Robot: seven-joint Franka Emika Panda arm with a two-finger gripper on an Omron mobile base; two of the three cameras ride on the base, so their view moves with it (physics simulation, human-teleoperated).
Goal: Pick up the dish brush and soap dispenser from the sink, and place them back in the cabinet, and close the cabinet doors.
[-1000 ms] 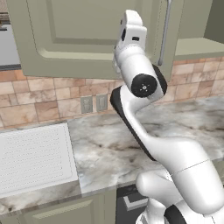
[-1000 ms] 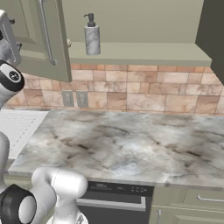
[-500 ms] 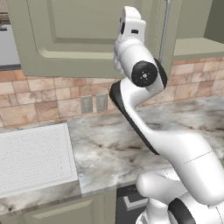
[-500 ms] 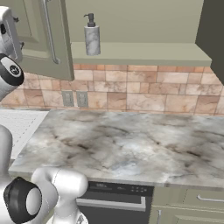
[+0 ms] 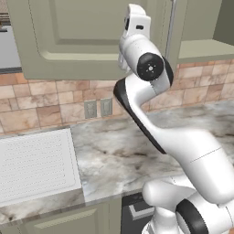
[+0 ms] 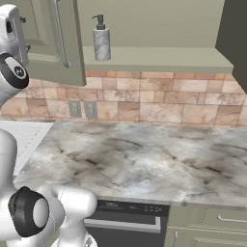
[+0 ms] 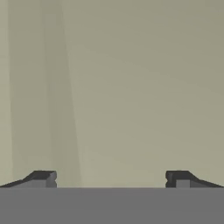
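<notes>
The soap dispenser [image 6: 101, 41] stands upright in the cabinet [image 6: 159, 58], pump spout pointing left; the pincer [image 7: 111, 178] gapes empty.

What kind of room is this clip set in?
A rendered home kitchen, by the look of it: a marble-look counter under a tan tile backsplash, olive-green wall cabinet doors, a soap dispenser on the open cabinet shelf, and a white ribbed drainboard set in the counter.

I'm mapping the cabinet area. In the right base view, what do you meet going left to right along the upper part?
Robot hand → cabinet door with its silver bar handle → soap dispenser on the cabinet shelf.
</notes>
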